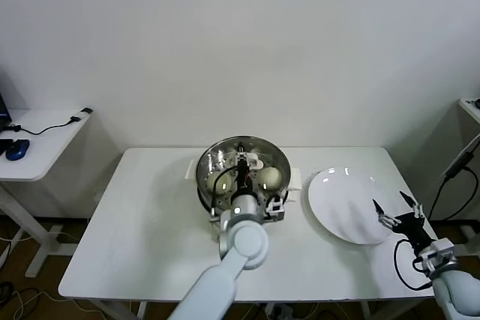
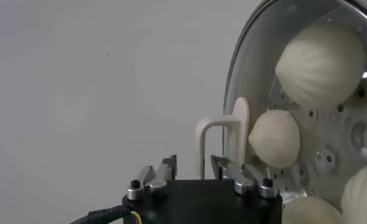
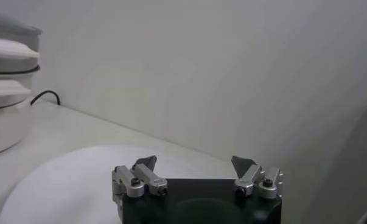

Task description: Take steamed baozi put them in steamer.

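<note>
Baozi (image 2: 320, 64) all in steamer (image 1: 217, 161), plate (image 1: 337, 207) bare.
Left hand (image 1: 241, 161) apart over steamer at frame centre; right hand (image 1: 397, 211) apart, lower right. Next: withdraw left.

A robot test room.

Bare white wall (image 1: 300, 43) all round, one plain white desk (image 1: 150, 230) set out with a steamer (image 1: 241, 170) and a white plate (image 1: 349, 204). Off to the left, a side desk (image 1: 37, 148) carries a cable (image 1: 52, 127) and some dark gear (image 1: 15, 148). More wiring trails along the floor underneath (image 1: 15, 294).
</note>
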### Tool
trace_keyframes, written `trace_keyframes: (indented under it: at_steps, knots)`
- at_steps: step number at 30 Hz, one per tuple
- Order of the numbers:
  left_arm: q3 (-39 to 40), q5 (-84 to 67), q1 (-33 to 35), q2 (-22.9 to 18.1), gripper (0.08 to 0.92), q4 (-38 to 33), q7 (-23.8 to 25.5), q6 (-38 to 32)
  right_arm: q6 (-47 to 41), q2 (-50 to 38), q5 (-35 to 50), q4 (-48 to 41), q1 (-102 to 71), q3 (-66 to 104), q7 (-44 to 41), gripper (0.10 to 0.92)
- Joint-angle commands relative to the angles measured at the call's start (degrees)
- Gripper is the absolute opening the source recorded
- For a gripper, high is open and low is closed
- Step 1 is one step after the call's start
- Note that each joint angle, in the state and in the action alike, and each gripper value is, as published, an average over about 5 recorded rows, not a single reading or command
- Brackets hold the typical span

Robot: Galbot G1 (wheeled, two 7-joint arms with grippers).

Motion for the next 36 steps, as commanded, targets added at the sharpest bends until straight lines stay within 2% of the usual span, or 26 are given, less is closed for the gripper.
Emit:
trace_keyframes:
  at_steps: [1, 6, 10, 13, 17, 19, 22, 25, 29, 33, 36]
  knots:
    - [0.9, -2.8, 2.4, 6.5, 0.485, -11.9, 3.5, 2.8, -0.1, 0.1, 0.0, -0.3, 0.2, 0.1, 0.1, 0.823]
    - [-0.2, -6.5, 6.8, 9.8, 0.624, -19.2, 3.5, 2.8, -0.5, 0.3, 0.0, -0.6, 0.7, 0.3, 1.1, 0.823]
    - [-1.7, -14.6, 10.5, 13.1, 0.743, -25.1, -0.1, 2.6, -1.2, 0.4, -0.9, -0.6, 0.7, 0.5, 1.4, 0.823]
    - [-4.1, -21.1, 13.8, 15.4, 0.803, -29.0, -5.0, 1.0, -2.2, 0.6, -1.5, 0.1, 0.4, 0.8, 0.8, 0.823]
    - [-9.6, -31.4, 18.6, 17.8, 0.821, -32.2, -13.9, -4.5, -3.7, 1.4, -1.6, 2.1, -0.2, 1.1, 0.6, 0.823]
    - [-13.9, -39.1, 21.5, 18.9, 0.822, -32.8, -20.1, -10.6, -4.1, 2.0, -0.3, 3.5, -0.5, 1.1, 0.7, 0.823]
    - [-21.9, -49.1, 25.6, 19.5, 0.823, -32.8, -26.1, -19.2, -4.8, 2.9, 1.1, 5.5, -0.8, 0.6, 1.1, 0.823]
    - [-30.9, -60.3, 30.0, 18.6, 0.823, -32.9, -28.4, -25.9, -6.5, 3.7, 2.0, 7.7, -1.1, -0.3, 1.5, 0.823]
    - [-41.4, -75.4, 36.7, 15.2, 0.823, -32.9, -28.7, -30.8, -10.0, 4.6, 4.7, 10.4, -1.6, -1.3, 1.9, 0.823]
    - [-48.7, -88.1, 41.1, 9.8, 0.823, -31.8, -26.9, -36.0, -10.9, 5.2, 5.4, 11.4, -1.5, -2.2, 1.9, 0.823]
    - [-52.2, -93.8, 42.0, 6.5, 0.823, -29.2, -24.3, -40.6, -11.1, 6.0, 5.2, 11.9, -1.6, -3.0, 1.7, 0.823]
